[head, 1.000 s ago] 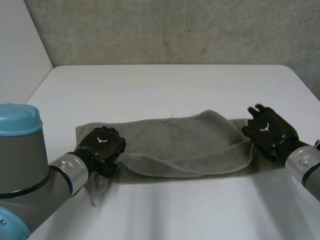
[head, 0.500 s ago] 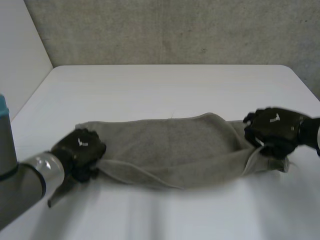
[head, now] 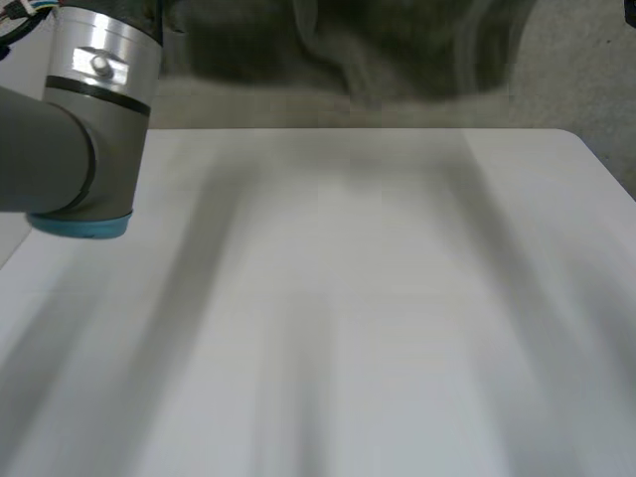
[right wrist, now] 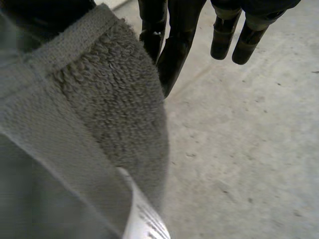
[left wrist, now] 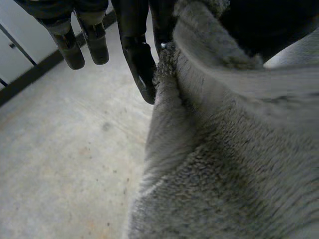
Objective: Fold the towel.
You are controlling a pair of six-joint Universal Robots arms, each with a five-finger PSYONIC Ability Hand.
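The grey towel [head: 338,50] hangs stretched in the air above the far edge of the white table [head: 348,298], lifted clear of it. My left arm [head: 89,119] is raised high at the table's left side. In the left wrist view my left hand [left wrist: 139,64] pinches an end of the towel [left wrist: 224,149], whose pile runs down beside the fingers. In the right wrist view my right hand [right wrist: 174,50] grips the other end of the towel [right wrist: 99,109] at its hemmed edge, with a white label [right wrist: 144,219] hanging below.
A grey concrete wall [head: 586,70] stands behind the table. The table's right far corner [head: 571,134] is rounded.
Both hands have lifted the towel off the table and carried it up and away; the left arm has risen high. The tabletop is now bare.
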